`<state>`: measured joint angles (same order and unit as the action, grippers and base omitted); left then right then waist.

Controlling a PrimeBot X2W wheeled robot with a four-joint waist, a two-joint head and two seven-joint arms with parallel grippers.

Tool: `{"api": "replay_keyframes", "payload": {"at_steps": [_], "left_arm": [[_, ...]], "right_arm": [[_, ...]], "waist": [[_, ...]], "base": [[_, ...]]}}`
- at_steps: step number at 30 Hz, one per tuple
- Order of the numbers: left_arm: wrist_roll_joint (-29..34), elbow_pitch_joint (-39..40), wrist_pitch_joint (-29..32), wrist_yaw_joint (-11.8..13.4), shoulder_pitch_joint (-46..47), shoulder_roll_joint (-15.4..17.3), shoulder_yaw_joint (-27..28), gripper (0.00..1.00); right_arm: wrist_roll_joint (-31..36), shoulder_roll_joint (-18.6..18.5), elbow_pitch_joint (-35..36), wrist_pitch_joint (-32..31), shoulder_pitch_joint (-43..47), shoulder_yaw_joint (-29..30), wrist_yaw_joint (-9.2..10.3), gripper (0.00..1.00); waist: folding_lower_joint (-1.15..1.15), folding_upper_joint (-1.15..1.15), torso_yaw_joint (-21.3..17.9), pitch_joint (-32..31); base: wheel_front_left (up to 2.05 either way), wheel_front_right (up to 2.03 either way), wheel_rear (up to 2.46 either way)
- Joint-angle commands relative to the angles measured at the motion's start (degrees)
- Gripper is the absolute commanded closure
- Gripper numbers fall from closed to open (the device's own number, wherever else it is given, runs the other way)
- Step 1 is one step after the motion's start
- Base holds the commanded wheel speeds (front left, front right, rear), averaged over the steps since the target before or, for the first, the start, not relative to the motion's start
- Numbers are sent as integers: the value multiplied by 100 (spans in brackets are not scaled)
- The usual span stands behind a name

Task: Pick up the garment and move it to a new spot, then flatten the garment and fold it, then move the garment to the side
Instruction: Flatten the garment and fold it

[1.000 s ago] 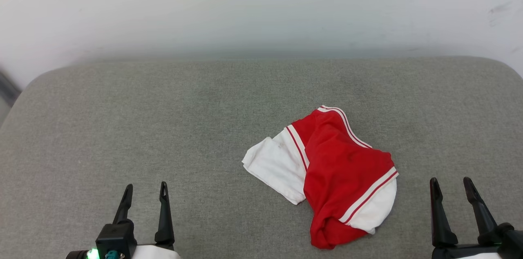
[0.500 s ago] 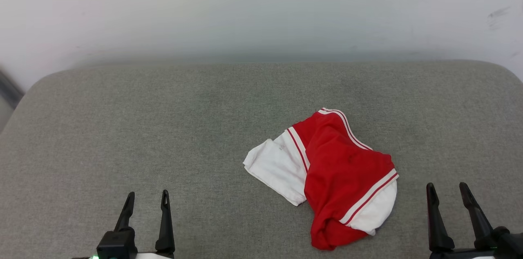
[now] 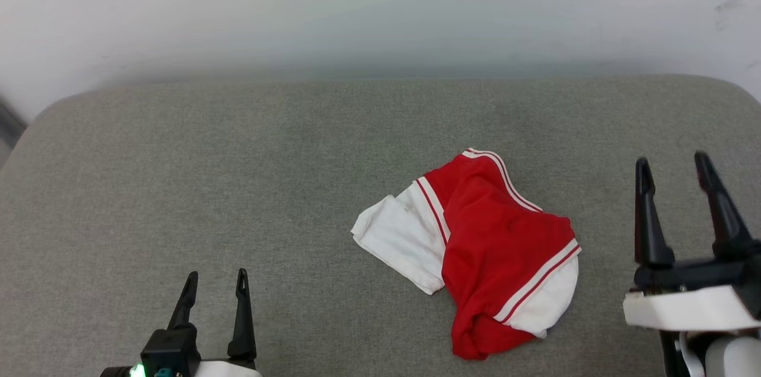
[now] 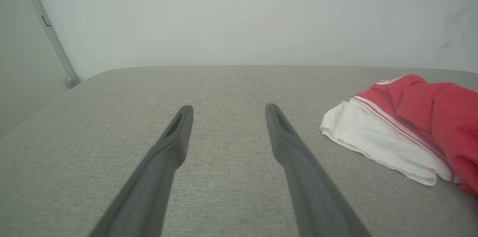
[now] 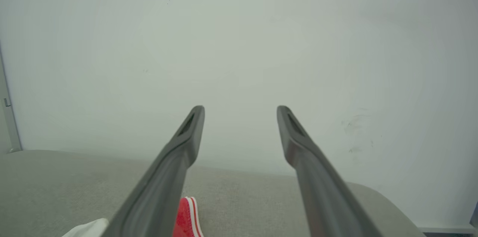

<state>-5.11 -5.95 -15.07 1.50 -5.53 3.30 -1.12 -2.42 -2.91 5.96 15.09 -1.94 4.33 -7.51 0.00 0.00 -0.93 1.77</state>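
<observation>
- Garment lies bunched in a red-and-white heap on the grey padded surface, near the right claw, to its left and a little nearer the robot than its tips; it sits well off to the right of the left claw
- Both claws are released, fingers spread wide with nothing between them
- Step in hand, as I judge it, is the first pick-up, and the right claw is the closer one
- Bring that claw leftward and tip it down over the heap, since its fingers now point at the wall
- Aim for a raised red fold, not the flat white sleeve
- Sink slightly into the padding before pinching, so cloth gets between the fingers
- Lift straight up until the cloth hangs free, else it may drag
</observation>
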Motion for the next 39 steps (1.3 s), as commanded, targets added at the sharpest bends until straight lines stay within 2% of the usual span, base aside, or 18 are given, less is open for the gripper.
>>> {"api": "replay_keyframes", "payload": {"at_steps": [1, 3, 6, 9, 15, 21, 26, 29, 32, 39], "left_arm": [[37, 6, -15, -7, 67, -6, 16, 0], [36, 9, -15, -10, 133, -14, 29, 0], [3, 1, -15, -19, 175, -29, 40, 0], [-9, 11, -15, -25, 233, -31, 37, 0], [-34, 29, -15, -47, 359, -41, 28, 0], [-54, 46, -15, -63, 565, -43, -23, 0], [-67, 85, -15, -80, 764, -42, -104, 0], [-77, 89, -15, -98, 898, -42, -147, 0], [-79, 102, -15, -110, 1041, -44, -189, 0], [-148, 94, -15, -84, 1303, -44, -352, 0]], "right_arm": [[193, 5, 70, 12, -215, -36, 4, 0], [399, -97, 6, 11, -576, -127, 4, 0], [499, -523, -306, 12, -1158, -403, 5, 0], [218, -1007, -756, -392, -1748, -807, 4, 0], [-967, -2376, -982, -2260, -2737, -2028, 4, 0], [-2695, -3745, -820, -4696, -3337, -3355, 6, 0], [-3600, -4636, -690, -6099, -3726, -4165, 6, 0], [-4032, -4811, -836, -6645, -3885, -4422, 4, 0], [-4293, -4738, -1090, -6952, -4067, -4559, 5, 0], [-4370, -4270, -1917, -6706, -4192, -4841, 5, 0]], "waist": [[0, 0, 5, 45], [0, 0, 6, 104], [0, 0, 5, 192], [0, 0, 13, 274], [0, 0, 61, 503], [0, 0, 125, 792], [0, 0, 242, 1071], [0, 0, 333, 1266], [0, 0, 419, 1469], [0, 0, 655, 1833]], "base": [[0, 0, 0], [0, 0, 0], [0, 0, 0], [0, 0, 0], [0, 0, 0], [0, 0, 0], [0, 0, 0], [0, 0, 0], [0, 0, 0], [0, 0, 0]]}}
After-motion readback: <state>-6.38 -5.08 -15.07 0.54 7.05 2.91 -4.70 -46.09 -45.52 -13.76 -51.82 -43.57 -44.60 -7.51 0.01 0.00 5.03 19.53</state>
